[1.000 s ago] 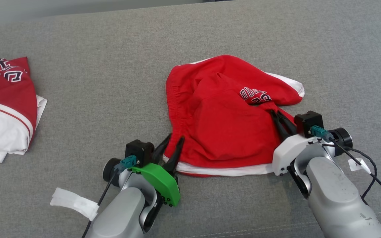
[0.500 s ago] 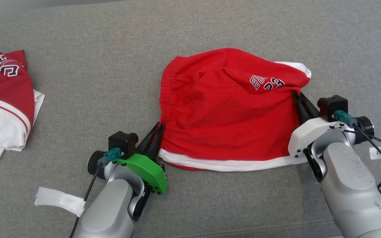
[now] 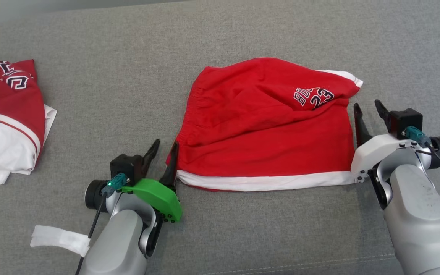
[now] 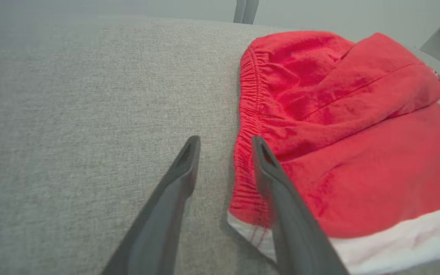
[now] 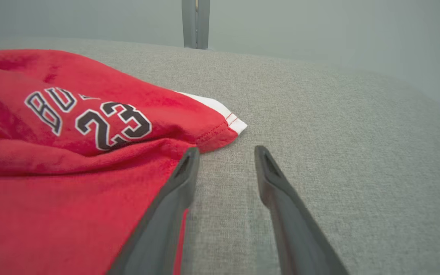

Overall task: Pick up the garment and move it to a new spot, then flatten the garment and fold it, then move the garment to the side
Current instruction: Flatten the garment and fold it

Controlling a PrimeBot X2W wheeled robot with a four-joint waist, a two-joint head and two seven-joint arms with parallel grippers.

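Observation:
The garment (image 3: 266,130) is a pair of red shorts with a white hem band and a "23" print, lying spread on the grey surface. My left gripper (image 3: 164,147) stands open at the garment's left edge by the elastic waistband (image 4: 248,114), one finger (image 4: 269,172) over the cloth edge, nothing pinched. My right gripper (image 3: 367,109) is open just off the garment's right edge, near the printed corner (image 5: 90,122). In the right wrist view the gripper (image 5: 225,152) has bare grey fabric between its fingers.
A second red and white garment (image 3: 6,118) lies bunched at the far left. A strip of white tape (image 3: 57,238) hangs by my left forearm. The grey fabric surface (image 3: 109,76) stretches wide around the shorts.
Both grippers pulled the shorts outward and flatter, then let go. The left closed on the left edge and reopened; the right released the right edge. Both now stand open beside the cloth.

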